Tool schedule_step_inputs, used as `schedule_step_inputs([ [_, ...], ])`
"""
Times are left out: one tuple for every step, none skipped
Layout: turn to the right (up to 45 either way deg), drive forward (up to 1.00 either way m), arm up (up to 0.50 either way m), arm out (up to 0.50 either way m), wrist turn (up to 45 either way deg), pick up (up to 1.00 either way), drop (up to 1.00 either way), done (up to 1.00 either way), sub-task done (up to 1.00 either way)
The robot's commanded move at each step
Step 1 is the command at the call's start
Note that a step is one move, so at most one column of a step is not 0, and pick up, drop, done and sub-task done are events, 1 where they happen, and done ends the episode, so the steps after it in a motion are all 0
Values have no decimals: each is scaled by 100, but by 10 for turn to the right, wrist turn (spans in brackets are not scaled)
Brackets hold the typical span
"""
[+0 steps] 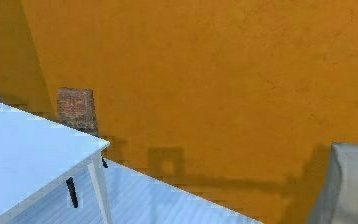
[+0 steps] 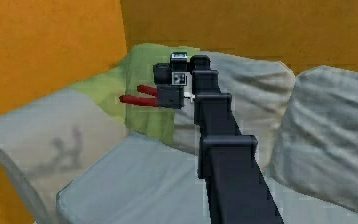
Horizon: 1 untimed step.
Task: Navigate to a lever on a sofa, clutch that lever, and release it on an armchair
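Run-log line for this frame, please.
arm: out over grey fabric sofa; gripper: open; held: nothing; ahead: white table

Sofa seat (image 2: 127, 180): open surface, hemmed by back cushions (image 2: 322, 120) and armrest (image 2: 32, 130). White table (image 1: 27, 155) blocks forward view's left; floor (image 1: 167, 200) beside it free.

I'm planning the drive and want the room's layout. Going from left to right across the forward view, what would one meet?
white table → reddish-brown brick-patterned block against the wall, past the table's far corner → grey upholstered piece at the right edge
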Motion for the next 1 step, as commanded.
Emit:
schedule_step_inputs([
  [0, 0, 0, 0, -450, 0, 0, 0, 0],
])
